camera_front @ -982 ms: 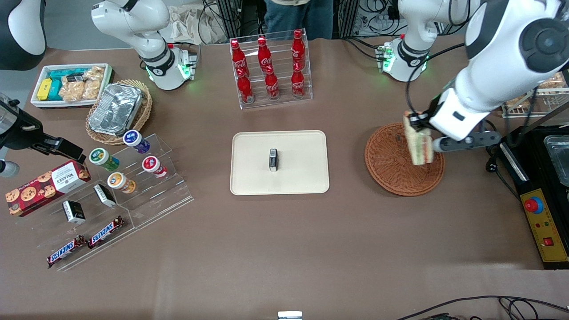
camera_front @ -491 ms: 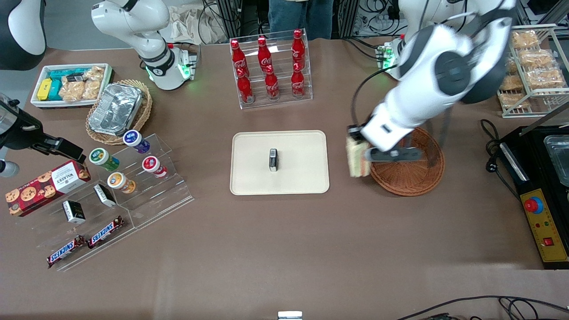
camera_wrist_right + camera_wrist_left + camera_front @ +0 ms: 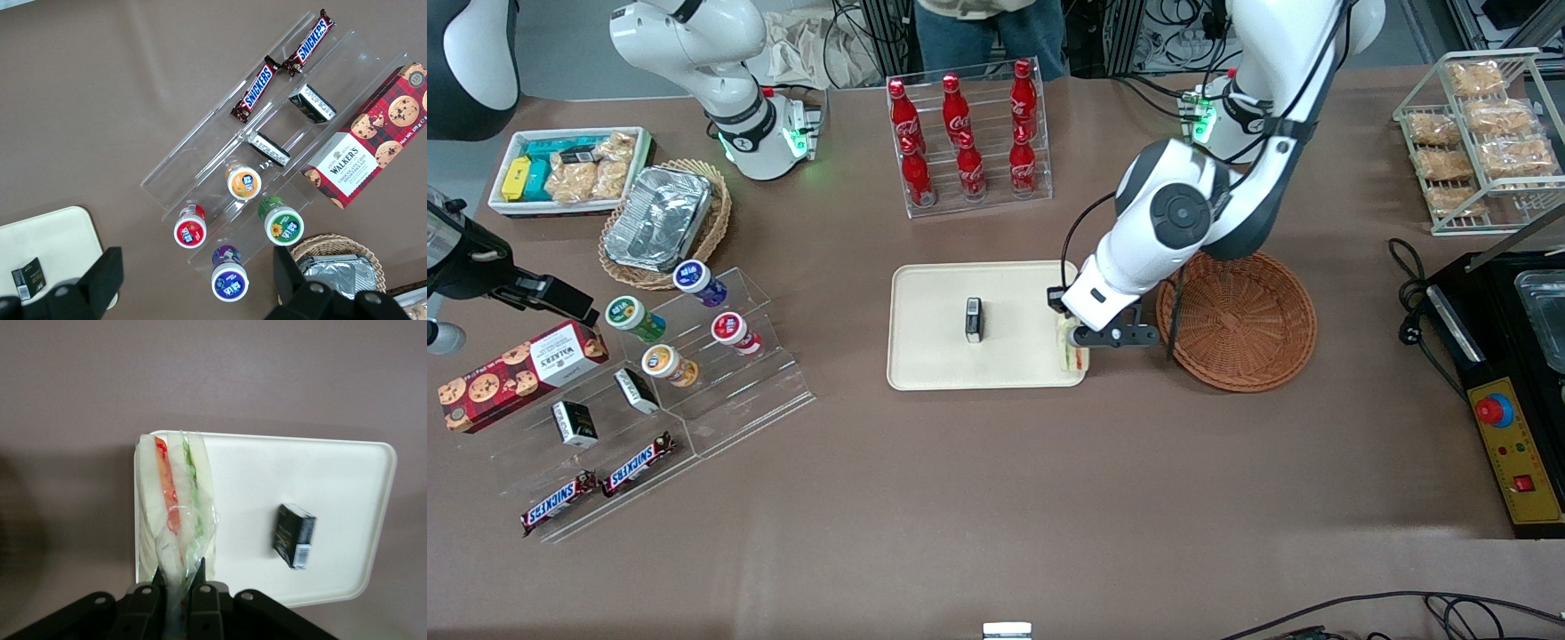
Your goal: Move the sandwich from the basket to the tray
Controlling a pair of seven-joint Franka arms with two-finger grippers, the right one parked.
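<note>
Since a second ago the gripper (image 3: 1074,340) has carried the sandwich (image 3: 1073,355) out of the basket (image 3: 1238,320) and, clamped on it, hangs it upright over the tray (image 3: 934,356) edge nearest the basket, tray directly below.

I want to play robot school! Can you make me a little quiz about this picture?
1. True or false: the gripper is shut on the sandwich.
2. Where is the sandwich? A) in the basket B) over the edge of the tray nearest the basket C) on the bottle rack
3. What small thing already lies on the tray?

Key: 1 true. 2 B. 3 a small black box.
</note>
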